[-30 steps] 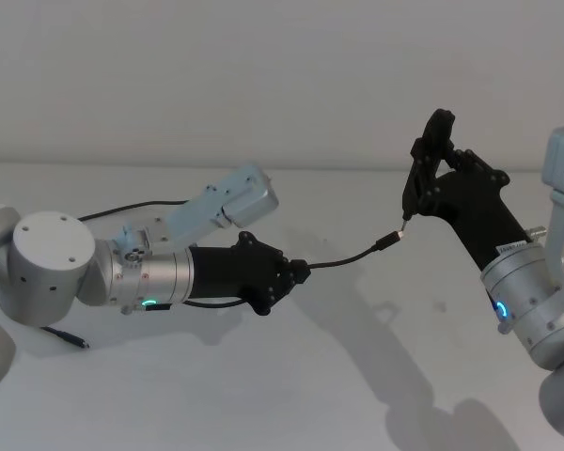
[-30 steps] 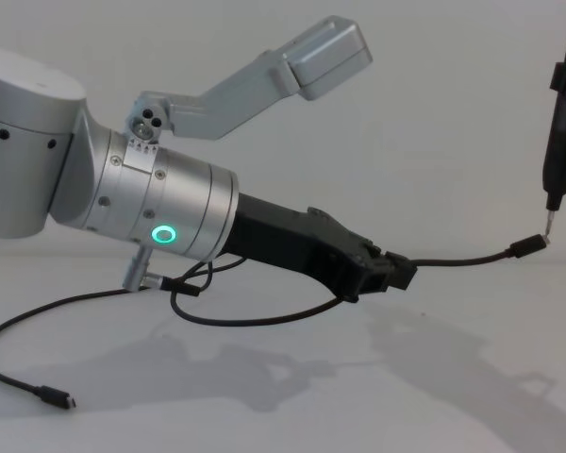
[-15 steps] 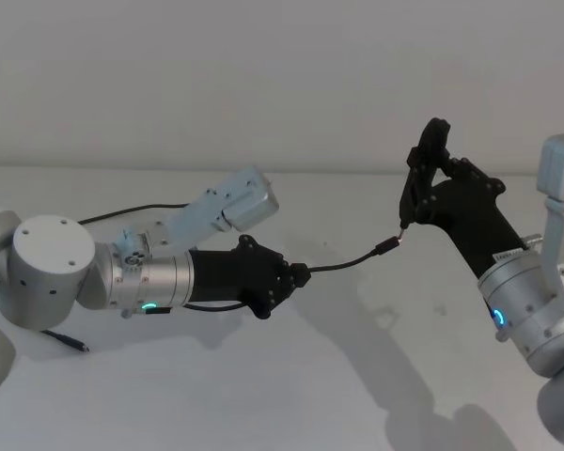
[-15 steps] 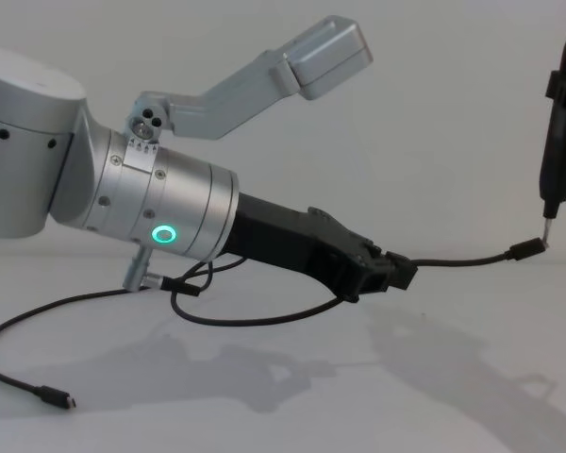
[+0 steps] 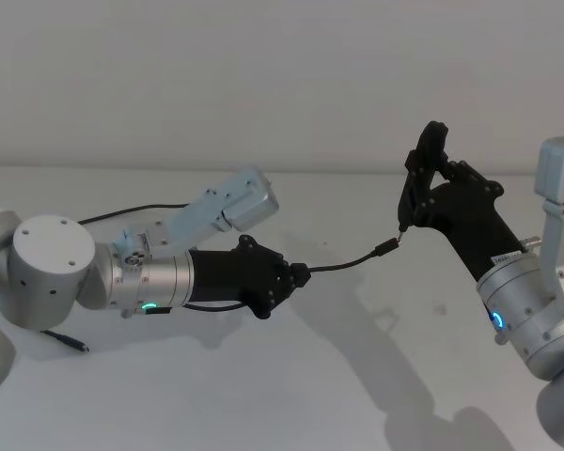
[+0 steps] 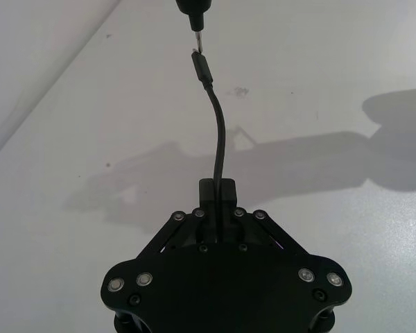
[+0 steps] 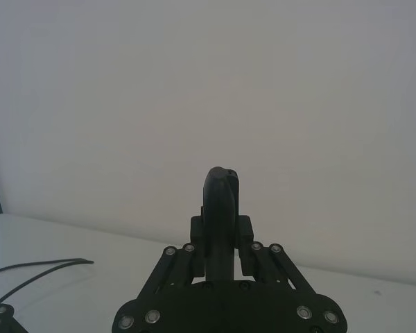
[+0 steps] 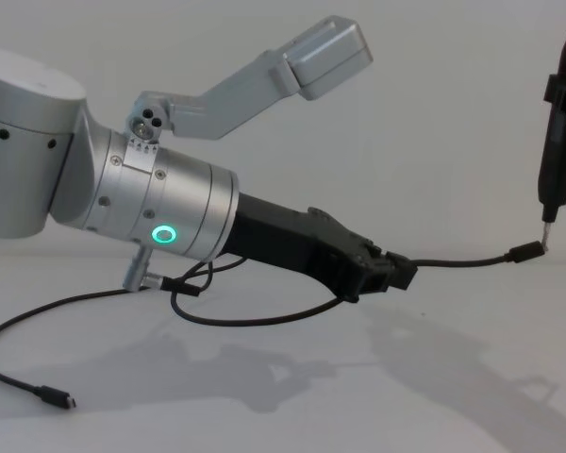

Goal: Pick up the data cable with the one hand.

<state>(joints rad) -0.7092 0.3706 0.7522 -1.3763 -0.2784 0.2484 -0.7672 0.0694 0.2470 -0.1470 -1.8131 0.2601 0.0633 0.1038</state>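
Black data cable (image 5: pixel 343 262) clamped in left gripper (image 5: pixel 299 274)

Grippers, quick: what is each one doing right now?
Left gripper: shut on the cable, plug end held off the table.
Right gripper: shut on an upright black device, its metal tip at the cable's plug.

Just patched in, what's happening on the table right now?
The left pincer is shut on the thin black data cable and holds it off the white table, with the silver-tipped plug pointing toward the right arm. The right pincer grips a narrow upright black device whose thin metal tip meets the plug's end. The rest of the cable trails across the table behind the left arm, its far end lying on the surface.
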